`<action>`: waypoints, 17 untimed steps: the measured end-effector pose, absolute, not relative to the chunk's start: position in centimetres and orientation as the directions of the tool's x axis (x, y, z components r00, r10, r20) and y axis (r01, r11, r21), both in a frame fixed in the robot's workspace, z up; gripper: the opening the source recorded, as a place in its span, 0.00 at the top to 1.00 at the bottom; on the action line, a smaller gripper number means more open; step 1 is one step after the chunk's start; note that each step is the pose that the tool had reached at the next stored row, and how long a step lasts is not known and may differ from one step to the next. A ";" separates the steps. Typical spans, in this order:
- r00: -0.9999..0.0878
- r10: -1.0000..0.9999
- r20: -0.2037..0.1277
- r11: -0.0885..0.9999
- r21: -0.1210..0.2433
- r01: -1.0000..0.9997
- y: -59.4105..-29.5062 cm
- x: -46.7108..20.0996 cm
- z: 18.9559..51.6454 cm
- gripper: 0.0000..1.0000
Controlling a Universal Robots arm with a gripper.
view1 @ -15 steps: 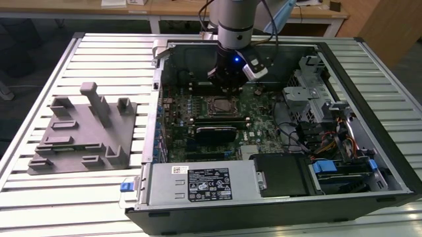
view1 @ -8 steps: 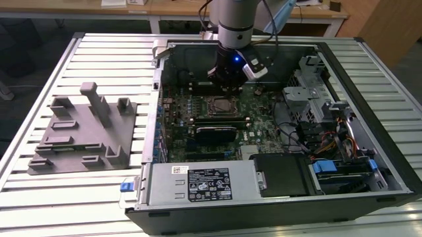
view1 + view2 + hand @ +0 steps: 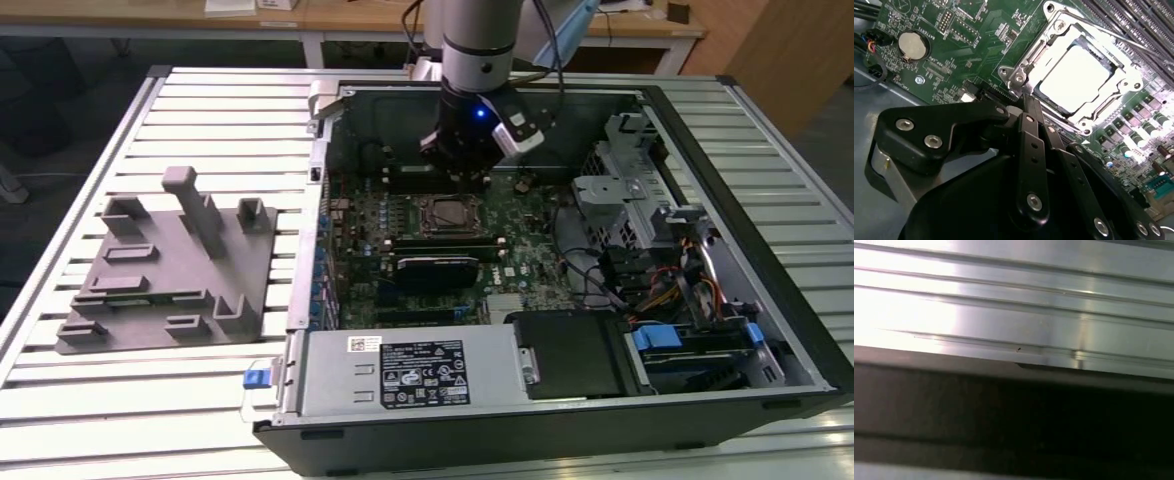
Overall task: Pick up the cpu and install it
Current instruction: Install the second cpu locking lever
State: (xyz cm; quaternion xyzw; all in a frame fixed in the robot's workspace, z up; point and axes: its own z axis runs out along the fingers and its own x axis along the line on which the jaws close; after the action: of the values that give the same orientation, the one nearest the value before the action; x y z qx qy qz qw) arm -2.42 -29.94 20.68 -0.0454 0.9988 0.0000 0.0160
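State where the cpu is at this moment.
The cpu sits in the motherboard socket, seen in the second wrist view just beyond the gripper. In the exterior view the socket lies mid-case, just below the gripper.

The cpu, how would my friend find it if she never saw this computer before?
Start at the open computer case on the slatted table and find the green motherboard inside. Near its middle sits a metal socket frame, and the cpu lies within it. It is the one plain, pale silver square there.
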 end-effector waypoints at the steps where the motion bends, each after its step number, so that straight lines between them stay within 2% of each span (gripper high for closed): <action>1: -0.995 -0.091 -0.032 0.996 -0.001 -0.091 -30.0 -2.4 20.7 0.89; 17: -0.995 -0.091 -0.032 0.996 -0.001 -0.091 -30.6 -2.4 20.7 0.89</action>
State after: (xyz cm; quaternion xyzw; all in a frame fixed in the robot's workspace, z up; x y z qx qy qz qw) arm -2.42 -30.56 20.67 -0.0454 0.9988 0.0000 0.0160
